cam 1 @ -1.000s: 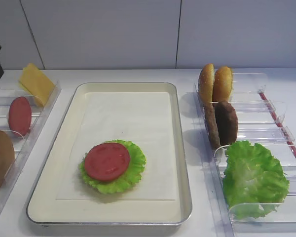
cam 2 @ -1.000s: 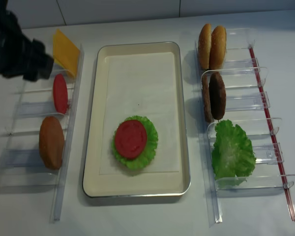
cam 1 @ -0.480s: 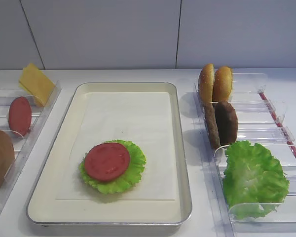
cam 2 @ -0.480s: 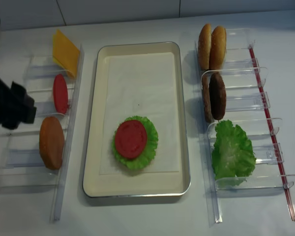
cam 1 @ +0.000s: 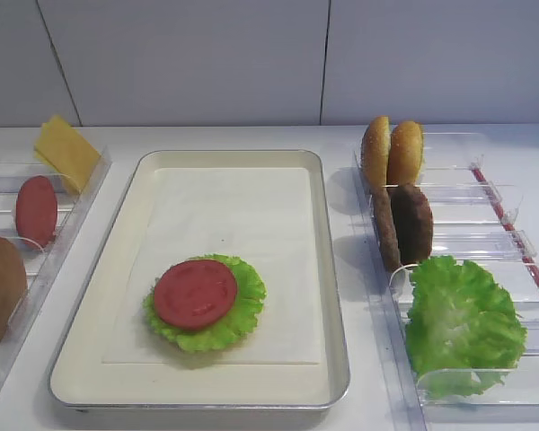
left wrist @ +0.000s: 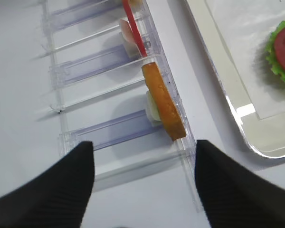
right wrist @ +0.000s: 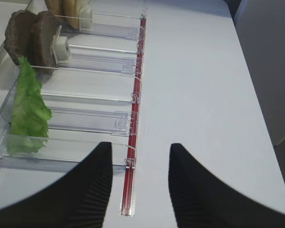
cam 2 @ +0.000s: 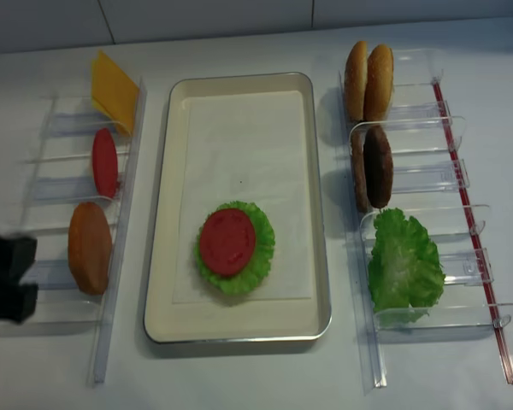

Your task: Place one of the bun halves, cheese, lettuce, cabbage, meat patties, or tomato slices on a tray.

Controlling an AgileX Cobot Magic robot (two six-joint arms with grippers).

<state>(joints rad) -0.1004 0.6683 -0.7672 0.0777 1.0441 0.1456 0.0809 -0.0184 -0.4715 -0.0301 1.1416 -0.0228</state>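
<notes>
A: Status?
B: My left claw (left wrist: 140,178) gapes empty, above the left bins. Bun half (left wrist: 164,102) stands on edge just ahead, long axis running away from me. Tray (cam 2: 158,282) holds 1 tomato slice (cam 2: 227,241) on lettuce (cam 2: 261,256).
A: Right claw?
B: Right claw (right wrist: 138,183) spread, idle.

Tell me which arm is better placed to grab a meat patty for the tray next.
Probably the right. Its wrist view shows open fingers near the rack holding the meat patties. The left fingers, also open, sit over the left bins by a bun half.
</notes>
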